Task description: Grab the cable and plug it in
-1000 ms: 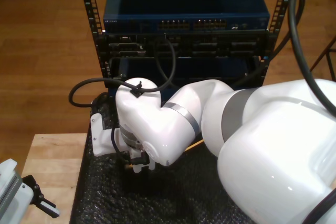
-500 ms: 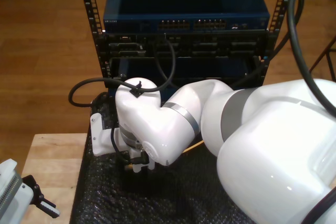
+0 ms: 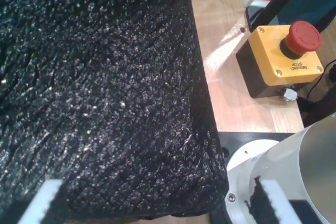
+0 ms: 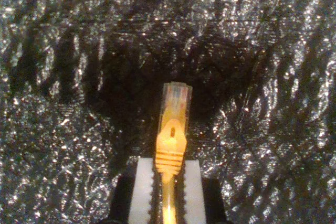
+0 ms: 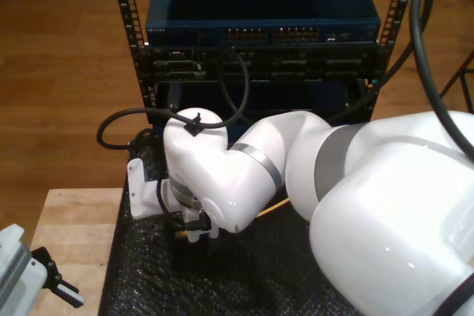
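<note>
1. Exterior view: a large white arm reaches in from the exterior view's right, its wrist bent down over the black textured mat that covers the wooden table. My second gripper hangs just above the mat, with a short piece of the cable showing as an orange line behind the wrist. Farther away stands a rack holding a blue network switch with rows of ports. My first gripper sits at the near corner on the exterior view's left, over the bare wood.

2. First wrist view: my first gripper has its two white ribbed fingertips standing far apart with nothing between them, so the claw is released. Beneath it lies the mat, and beside the mat's edge, on the wood, sits a yellow emergency stop box with a red button.

3. Second wrist view: my second gripper is clenched on the cable, its white pads pressing both sides of the orange boot. The clear plug juts out past the pads, close above the mat.
</note>
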### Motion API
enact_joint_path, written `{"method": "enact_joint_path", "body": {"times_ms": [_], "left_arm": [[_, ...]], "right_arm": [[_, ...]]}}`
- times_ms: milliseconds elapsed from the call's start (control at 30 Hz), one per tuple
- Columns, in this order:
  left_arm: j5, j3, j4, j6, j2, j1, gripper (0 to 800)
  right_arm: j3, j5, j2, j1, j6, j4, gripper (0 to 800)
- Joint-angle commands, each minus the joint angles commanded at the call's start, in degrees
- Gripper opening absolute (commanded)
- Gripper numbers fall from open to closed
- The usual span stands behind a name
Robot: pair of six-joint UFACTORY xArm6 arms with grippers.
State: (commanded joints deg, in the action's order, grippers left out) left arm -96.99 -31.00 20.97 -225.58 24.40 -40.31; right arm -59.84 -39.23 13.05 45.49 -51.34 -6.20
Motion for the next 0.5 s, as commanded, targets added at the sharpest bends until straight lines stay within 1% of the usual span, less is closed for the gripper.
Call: {"method": "enact_joint_path", "body": {"times_ms": [367, 500], "left_arm": [[0.00, -0.18, 0.09, -0.09, 0.00, 0.00, 800], [-0.26, -0.70, 1.41, 0.00, 0.00, 0.00, 800]], "right_arm": [[-0.09, -2.20, -4.13, -2.11, -1.49, 0.18, 6], [0.00, -2.99, -4.92, -2.99, -2.90, 2.02, 4]]}}
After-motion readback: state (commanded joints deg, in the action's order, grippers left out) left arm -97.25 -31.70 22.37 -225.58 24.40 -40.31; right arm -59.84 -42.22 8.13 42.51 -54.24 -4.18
